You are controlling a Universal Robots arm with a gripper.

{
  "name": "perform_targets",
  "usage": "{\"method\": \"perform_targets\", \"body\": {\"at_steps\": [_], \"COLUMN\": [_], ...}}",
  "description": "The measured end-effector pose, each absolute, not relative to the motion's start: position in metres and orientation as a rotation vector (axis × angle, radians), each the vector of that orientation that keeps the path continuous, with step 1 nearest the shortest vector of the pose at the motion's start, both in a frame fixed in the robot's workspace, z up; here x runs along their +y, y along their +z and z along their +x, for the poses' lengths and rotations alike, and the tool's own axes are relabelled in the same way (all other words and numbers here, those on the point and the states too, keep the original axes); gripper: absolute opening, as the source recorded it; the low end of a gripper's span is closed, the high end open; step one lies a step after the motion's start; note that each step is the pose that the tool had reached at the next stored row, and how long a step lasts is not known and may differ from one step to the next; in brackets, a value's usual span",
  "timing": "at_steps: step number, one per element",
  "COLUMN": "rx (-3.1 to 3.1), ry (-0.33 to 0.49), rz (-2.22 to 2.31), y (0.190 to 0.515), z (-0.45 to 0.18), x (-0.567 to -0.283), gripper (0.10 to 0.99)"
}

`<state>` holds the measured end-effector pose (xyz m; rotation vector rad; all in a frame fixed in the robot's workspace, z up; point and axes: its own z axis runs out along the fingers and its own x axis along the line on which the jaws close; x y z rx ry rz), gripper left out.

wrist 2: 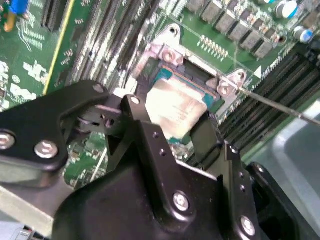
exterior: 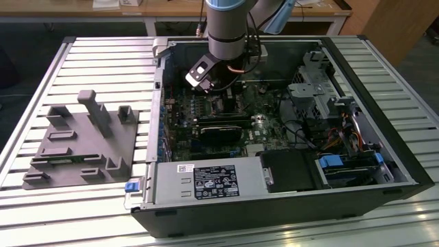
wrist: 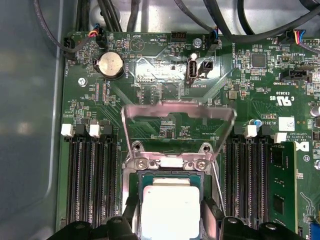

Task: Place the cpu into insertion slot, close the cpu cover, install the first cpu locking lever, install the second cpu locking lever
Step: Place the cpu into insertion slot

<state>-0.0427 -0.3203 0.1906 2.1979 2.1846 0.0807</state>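
While the arm (exterior: 226, 31) hangs down into the open computer case (exterior: 394, 159) on the slatted table (exterior: 103, 56), have a look at the second wrist view. The gripper (wrist 2: 172, 116) has the cpu (wrist 2: 175, 106) pinched between its two black fingers (wrist 2: 134, 114), one on each side of the chip, clamped firmly on it. The silver-grey top of the chip faces up and sits at a slight slant.

Right under it is the insertion slot (wrist: 172, 174), the dark square socket set into the green circuit board (wrist: 150, 85). The cpu is directly over that socket, very close to it, with one edge of the socket showing past the edge of the chip. From here I cannot tell whether the chip is touching down or held just clear.

Now the first wrist view: the cpu cover (wrist: 177, 111) is swung up and open, its silver frame standing beyond the socket, and you can see the board straight through its window. A thin metal rod (wrist 2: 280, 107) angles away from the corner of the socket, out across the long black memory slots (wrist: 92, 175). Those slots run along both sides of the socket.

On the exterior view's left, well apart from the case, a grey fixture (exterior: 82, 139) with upright posts sits on the table.
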Motion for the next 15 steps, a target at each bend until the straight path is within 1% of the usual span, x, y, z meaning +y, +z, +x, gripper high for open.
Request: {"method": "perform_targets", "body": {"at_steps": [1, 6, 15], "rx": [2.184, 2.184, 2.184], "ry": [0.08, 0.079, 0.079], "rz": [2.198, 2.198, 2.198], "y": [0.191, 0.192, 0.204], "z": [-0.043, -0.043, -0.043], "x": [-0.32, -0.321, -0.32], "gripper": [0.612, 0.612, 0.612]}}
